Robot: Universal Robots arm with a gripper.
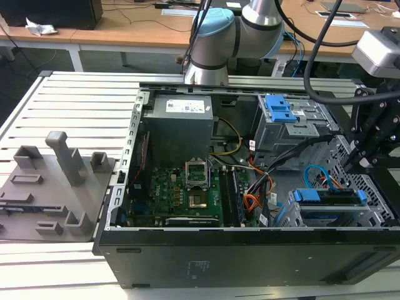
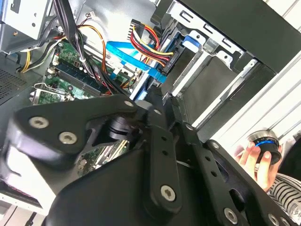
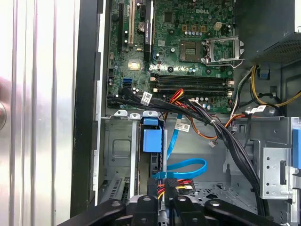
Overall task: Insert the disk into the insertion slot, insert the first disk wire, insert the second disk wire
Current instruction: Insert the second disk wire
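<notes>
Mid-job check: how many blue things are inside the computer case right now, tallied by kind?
Disk in its bright blue plastic caddy, sitting in the grey perforated drive cage: 1
Smaller blue plastic clip on the taller grey metal bay: 1
Thin flat light-blue data cable, looping beside the cage: 1
Total: 3

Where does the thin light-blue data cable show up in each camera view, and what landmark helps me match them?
Exterior view: the light-blue data cable loops just above the blue-framed disk, toward the exterior view's right.
First wrist view: the cable loops beside the blue caddy, above the gripper linkage.
Second wrist view: the cable runs flat past the red and yellow wire bundle.
Shared landmark: the green motherboard.
</notes>
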